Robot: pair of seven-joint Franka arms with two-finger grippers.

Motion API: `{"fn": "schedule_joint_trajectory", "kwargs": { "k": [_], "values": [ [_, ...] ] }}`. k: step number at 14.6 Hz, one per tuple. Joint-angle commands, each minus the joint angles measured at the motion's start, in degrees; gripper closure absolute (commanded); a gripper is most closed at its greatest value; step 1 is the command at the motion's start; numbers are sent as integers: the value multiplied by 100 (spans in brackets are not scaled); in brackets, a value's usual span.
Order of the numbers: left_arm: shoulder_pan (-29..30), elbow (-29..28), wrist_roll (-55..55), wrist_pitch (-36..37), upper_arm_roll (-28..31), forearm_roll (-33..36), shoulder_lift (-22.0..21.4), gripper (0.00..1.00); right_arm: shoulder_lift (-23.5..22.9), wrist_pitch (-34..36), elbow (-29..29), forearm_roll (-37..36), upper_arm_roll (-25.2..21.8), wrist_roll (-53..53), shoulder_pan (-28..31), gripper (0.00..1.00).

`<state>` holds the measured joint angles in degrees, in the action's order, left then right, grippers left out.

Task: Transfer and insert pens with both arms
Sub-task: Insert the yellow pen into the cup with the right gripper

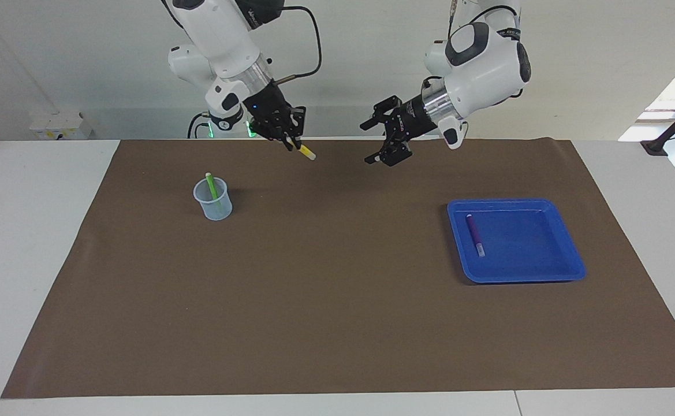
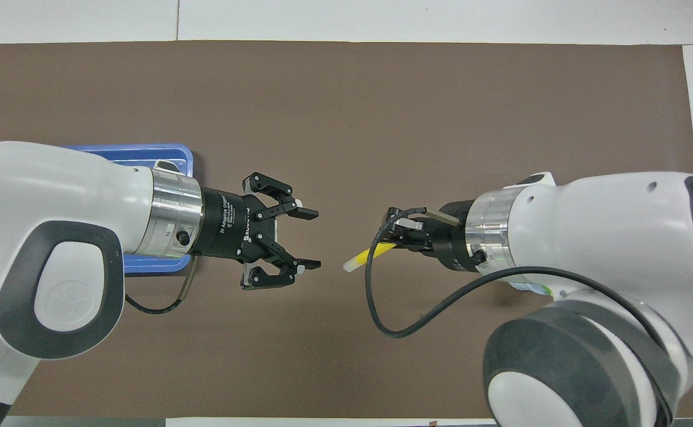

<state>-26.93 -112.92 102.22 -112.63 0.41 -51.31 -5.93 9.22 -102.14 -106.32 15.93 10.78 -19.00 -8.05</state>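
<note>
A robotics lab — two white jointed arms (image 1: 476,52) mounted at a white desk (image 1: 37,231) with a brown mat (image 1: 337,300), bare pale wall (image 1: 591,69), trailing black cables (image 1: 308,40).

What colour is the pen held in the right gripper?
Yellow with a pale whitish tip: the pen in the right gripper shows best in the overhead view.
</note>
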Motion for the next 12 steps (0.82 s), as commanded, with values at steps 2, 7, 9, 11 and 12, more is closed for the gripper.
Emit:
{"fn": "schedule_joint_trajectory", "kwargs": {
  "k": [2, 7, 9, 11, 12],
  "values": [
    [-75, -160, -26, -119, 64, -98, -146, 0, -17, 170, -106, -923, 47, 1525, 618, 100],
    [-75, -160, -35, -119, 64, -98, -146, 0, 422, -418, -1301, -1074, 47, 2742, 1490, 100],
    [-75, -160, -35, -119, 73, -98, -146, 0, 458, -824, -1706, -1074, 47, 2743, 1491, 100],
    [-67, -160, -35, -119, 64, -98, -146, 0, 467, -868, -1952, -1083, 38, 2804, 1543, 100],
    [-67, -160, -35, -119, 64, -98, -146, 0, 467, -912, -2050, -1083, 47, 2840, 1674, 100]
  ]
}}
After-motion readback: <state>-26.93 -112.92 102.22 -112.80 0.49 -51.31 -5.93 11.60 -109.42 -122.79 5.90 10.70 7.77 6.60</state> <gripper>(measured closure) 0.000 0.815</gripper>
